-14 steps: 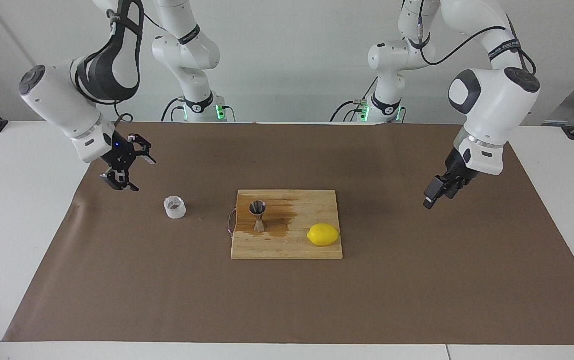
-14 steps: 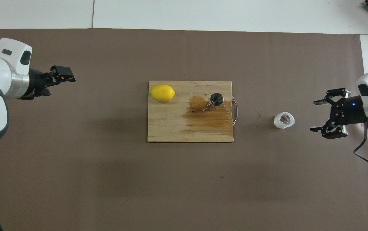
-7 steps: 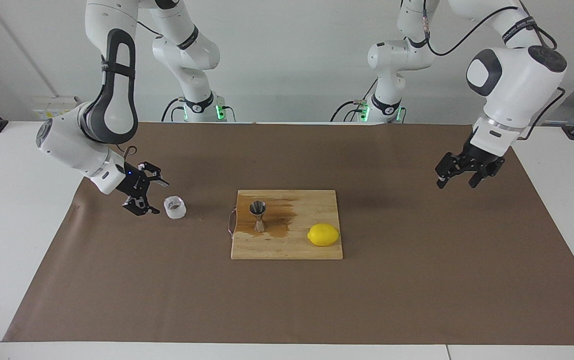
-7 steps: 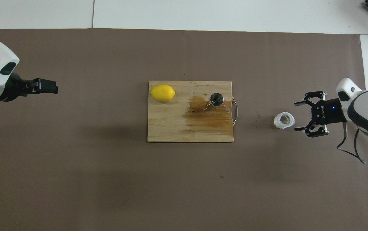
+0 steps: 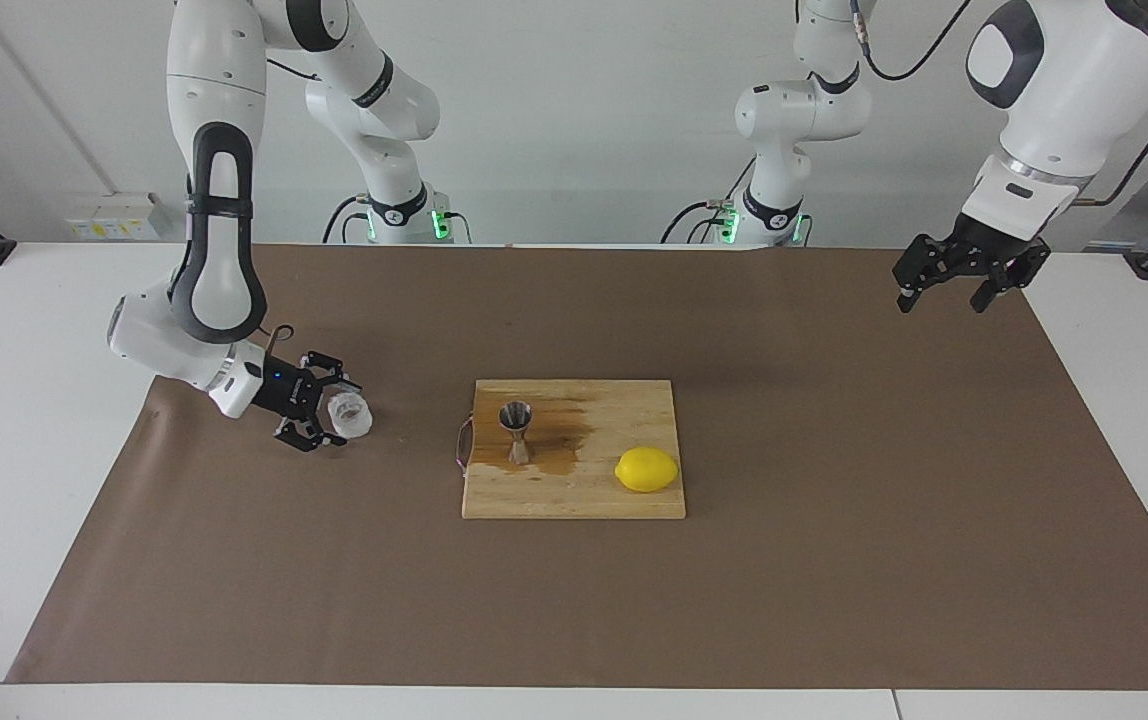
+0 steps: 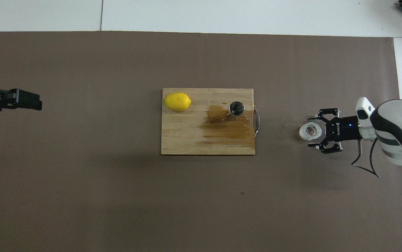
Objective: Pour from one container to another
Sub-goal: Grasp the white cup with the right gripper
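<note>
The container, a squat translucent white cup (image 5: 355,421) (image 6: 307,132) with brownish bits inside, stands on the brown mat toward the right arm's end of the table. My right gripper (image 5: 334,413) (image 6: 311,133) is low at the mat and open, one finger on each side of the cup. I cannot tell whether the fingers touch it. The steel hourglass jigger (image 5: 516,430) (image 6: 236,108) stands upright on the wooden cutting board (image 5: 574,495) (image 6: 187,140). My left gripper (image 5: 944,290) (image 6: 29,99) hangs open and holding nothing, high over the mat at the left arm's end.
A yellow lemon (image 5: 646,468) (image 6: 177,101) lies on the board toward the left arm's end. A dark wet stain (image 6: 225,126) spreads over the board beside the jigger. A few crumbs (image 6: 282,126) lie on the mat between board and cup.
My right gripper has come down and slid in around the cup. The left gripper has risen and drawn back toward its end of the table. Cup and jigger have not moved.
</note>
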`<state>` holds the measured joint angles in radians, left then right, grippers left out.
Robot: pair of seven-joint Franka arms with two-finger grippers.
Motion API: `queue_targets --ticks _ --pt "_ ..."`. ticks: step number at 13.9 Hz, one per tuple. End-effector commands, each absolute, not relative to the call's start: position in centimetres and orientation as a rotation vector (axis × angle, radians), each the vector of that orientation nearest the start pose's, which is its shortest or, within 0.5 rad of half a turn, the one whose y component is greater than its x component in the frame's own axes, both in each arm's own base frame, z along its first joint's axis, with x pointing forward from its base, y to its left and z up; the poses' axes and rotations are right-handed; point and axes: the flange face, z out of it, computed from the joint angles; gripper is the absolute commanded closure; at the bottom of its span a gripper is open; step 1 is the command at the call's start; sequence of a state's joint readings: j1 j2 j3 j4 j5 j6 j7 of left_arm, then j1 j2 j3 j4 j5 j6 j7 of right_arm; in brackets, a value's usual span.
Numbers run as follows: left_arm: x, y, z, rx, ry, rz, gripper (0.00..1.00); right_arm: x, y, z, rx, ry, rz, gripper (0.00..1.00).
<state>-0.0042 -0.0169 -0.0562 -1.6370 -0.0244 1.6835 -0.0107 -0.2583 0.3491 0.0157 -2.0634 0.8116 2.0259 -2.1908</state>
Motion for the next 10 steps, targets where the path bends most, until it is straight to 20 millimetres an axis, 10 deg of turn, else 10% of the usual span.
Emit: queue_targets --ticks 1,4,6,10 --pt "55.0 -3.7 62.0 -3.162 0.098 -0.036 0.00 54.4 -9.3 23.9 -1.844 -1.661 -0.702 0.00" --pt "54.4 -3.8 64.1 -3.182 0.107 -0.013 0.00 54.2 -9.4 23.6 -1.825 -1.672 -0.707 0.12" --pt "53.2 -3.7 63.0 -3.179 0.129 0.013 0.00 54.3 -9.6 23.6 -1.831 -1.677 -0.711 0.62" --pt "53.2 -3.7 62.9 -3.179 0.114 -0.013 0.00 55.0 -9.2 24.3 -1.829 -1.666 -0.731 0.73"
